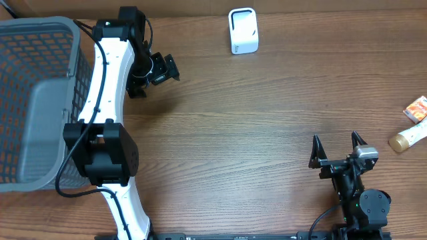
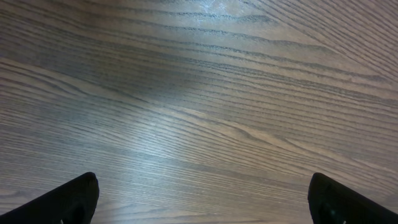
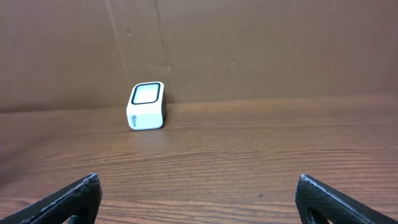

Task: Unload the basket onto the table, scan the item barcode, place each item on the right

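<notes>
**Wood-grain desk, 2 arms, 1 scanner, 2 small items at right edge**

Brown wood-grain desk (image 1: 253, 120) fills the overhead view; a plain brown wall stands behind it in the right wrist view.
1 gray mesh basket (image 1: 79, 60) sits at the left edge.
2 arms: the white left arm (image 1: 110, 67) runs alongside the basket, and the dark right arm (image 1: 363, 197) is at the near right.
Left gripper (image 2: 202, 202) has its jaws wide apart over bare desk, holding nothing.
Right gripper (image 1: 335, 143) also has its jaws wide apart and empty, facing the back wall.
1 white scanner (image 1: 243, 30) stands upright at the back center.
1 tan-capped bottle (image 1: 405, 139) lies at the far right edge.
1 orange packet (image 1: 417, 107) lies just behind it, well apart from both grippers.
</notes>
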Motion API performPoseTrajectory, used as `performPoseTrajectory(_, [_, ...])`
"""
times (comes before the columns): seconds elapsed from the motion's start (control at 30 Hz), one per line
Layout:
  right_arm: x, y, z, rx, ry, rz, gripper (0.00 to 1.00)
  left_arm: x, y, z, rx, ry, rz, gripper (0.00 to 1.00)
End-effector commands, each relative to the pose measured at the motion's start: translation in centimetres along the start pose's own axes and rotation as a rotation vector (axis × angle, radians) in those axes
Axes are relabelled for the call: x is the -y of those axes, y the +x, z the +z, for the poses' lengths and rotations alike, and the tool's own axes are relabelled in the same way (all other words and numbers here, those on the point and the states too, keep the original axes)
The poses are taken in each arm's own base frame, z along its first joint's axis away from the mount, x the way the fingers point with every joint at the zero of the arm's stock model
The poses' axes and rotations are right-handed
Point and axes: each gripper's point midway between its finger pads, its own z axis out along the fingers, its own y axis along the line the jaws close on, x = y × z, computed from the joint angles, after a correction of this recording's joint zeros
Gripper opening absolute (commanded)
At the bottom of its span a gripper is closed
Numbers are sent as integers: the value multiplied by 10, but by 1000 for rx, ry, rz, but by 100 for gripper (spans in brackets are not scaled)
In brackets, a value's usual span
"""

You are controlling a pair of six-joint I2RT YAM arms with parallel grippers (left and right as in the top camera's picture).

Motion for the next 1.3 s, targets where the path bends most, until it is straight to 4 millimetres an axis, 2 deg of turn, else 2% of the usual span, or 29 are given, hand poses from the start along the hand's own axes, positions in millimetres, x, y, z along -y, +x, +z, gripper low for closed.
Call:
performPoseTrajectory(0.0, [3, 1, 0, 8, 18, 16, 100, 0, -2, -3, 12, -1, -17, 100])
performPoseTrajectory(0.57, [1, 1, 0, 7, 5, -106, 100, 2, -7, -3, 30, 8, -14, 100])
performPoseTrajectory(1.27, [0, 0, 0, 10, 3, -64, 100, 2, -7, -3, 32, 9, -13, 100])
